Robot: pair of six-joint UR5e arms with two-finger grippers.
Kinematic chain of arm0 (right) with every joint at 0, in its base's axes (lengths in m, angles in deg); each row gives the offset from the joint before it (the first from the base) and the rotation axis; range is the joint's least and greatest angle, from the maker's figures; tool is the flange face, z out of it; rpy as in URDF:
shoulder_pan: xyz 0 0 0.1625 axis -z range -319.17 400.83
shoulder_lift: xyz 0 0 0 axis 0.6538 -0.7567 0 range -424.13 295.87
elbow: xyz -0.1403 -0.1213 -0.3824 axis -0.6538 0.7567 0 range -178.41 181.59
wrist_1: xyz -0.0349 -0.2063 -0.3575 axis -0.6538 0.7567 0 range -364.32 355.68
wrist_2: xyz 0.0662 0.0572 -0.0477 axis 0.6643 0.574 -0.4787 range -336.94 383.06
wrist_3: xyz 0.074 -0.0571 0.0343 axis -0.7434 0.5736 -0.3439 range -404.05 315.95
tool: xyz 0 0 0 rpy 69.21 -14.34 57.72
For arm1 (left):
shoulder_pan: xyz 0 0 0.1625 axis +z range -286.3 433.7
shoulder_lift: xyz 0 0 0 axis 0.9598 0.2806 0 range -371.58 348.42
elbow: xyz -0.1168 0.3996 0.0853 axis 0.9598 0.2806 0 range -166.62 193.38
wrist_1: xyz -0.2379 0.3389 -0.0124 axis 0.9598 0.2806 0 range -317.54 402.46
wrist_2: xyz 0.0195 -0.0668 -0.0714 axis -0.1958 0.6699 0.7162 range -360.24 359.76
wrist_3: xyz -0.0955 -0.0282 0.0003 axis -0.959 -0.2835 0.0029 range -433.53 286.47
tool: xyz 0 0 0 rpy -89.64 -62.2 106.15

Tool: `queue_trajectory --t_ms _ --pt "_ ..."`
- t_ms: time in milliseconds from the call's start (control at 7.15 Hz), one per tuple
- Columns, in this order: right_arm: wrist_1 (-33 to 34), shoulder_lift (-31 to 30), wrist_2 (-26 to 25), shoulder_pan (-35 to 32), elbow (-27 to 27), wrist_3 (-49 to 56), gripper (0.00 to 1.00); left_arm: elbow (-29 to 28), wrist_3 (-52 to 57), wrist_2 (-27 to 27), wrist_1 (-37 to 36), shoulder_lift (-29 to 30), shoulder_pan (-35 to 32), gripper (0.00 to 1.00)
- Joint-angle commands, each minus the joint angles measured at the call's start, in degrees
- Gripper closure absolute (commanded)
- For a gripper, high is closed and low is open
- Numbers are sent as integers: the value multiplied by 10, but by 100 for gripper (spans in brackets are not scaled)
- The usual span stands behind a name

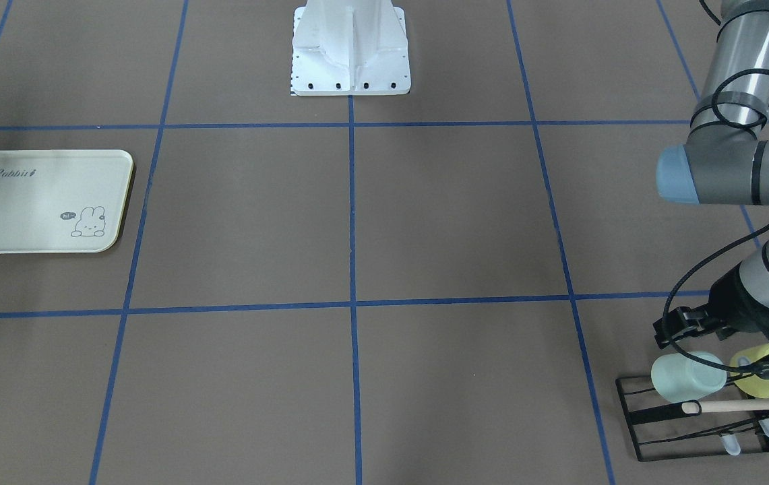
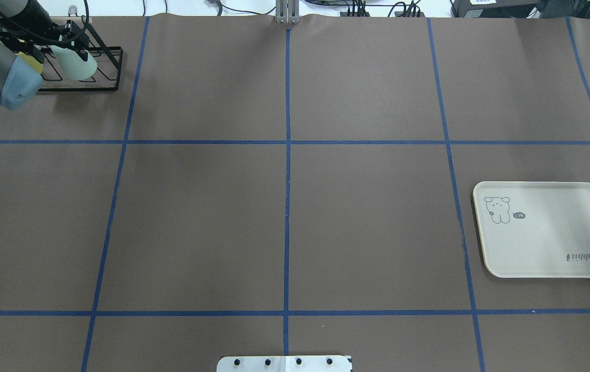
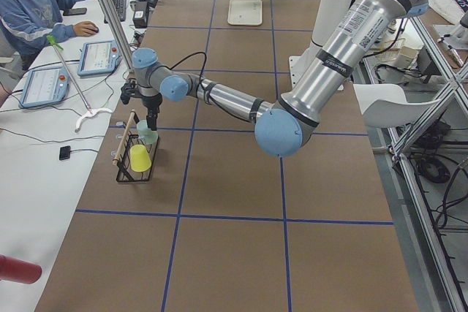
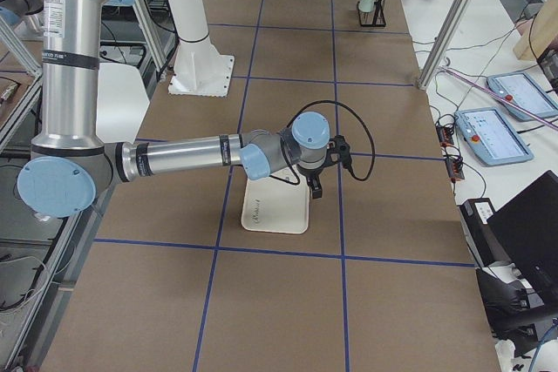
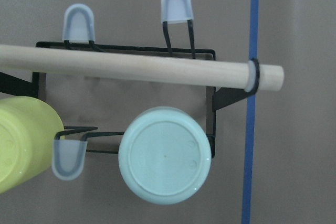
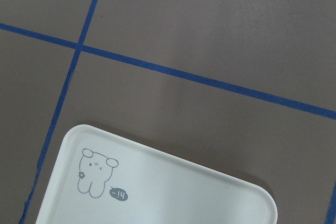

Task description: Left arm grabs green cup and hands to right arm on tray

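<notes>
The green cup (image 1: 687, 377) hangs mouth-down on a peg of a black wire rack (image 1: 654, 431). Its round base fills the lower middle of the left wrist view (image 5: 165, 156). My left gripper (image 1: 684, 330) hovers just above this cup without touching it, and looks open; its fingers do not show in the left wrist view. The cream tray (image 1: 40, 202) lies bare at the far other end of the table. My right gripper (image 4: 314, 185) hangs over the tray's edge (image 4: 275, 211); it is open. The right wrist view shows the tray's corner (image 6: 157, 192).
A yellow-green cup (image 1: 765, 370) sits on the same rack beside the green one. A wooden dowel (image 5: 131, 69) runs across the rack's top. The robot's white base (image 1: 350, 47) stands at the table's edge. Operators' tablets and cables lie beyond the table's far edge (image 3: 44, 85).
</notes>
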Motion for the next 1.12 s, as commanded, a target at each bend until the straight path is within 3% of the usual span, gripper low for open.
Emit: queue_trajectory --t_ms 0,560,979 --pt "0 2 0 0 -1 -1 1 -23 -6 1 9 3 -4 1" --pt "-1 2 0 0 -3 0 1 -85 -2 -2 10 49 -4 1" --pt "-1 2 0 0 -3 0 1 -97 2 -4 16 51 -4 1"
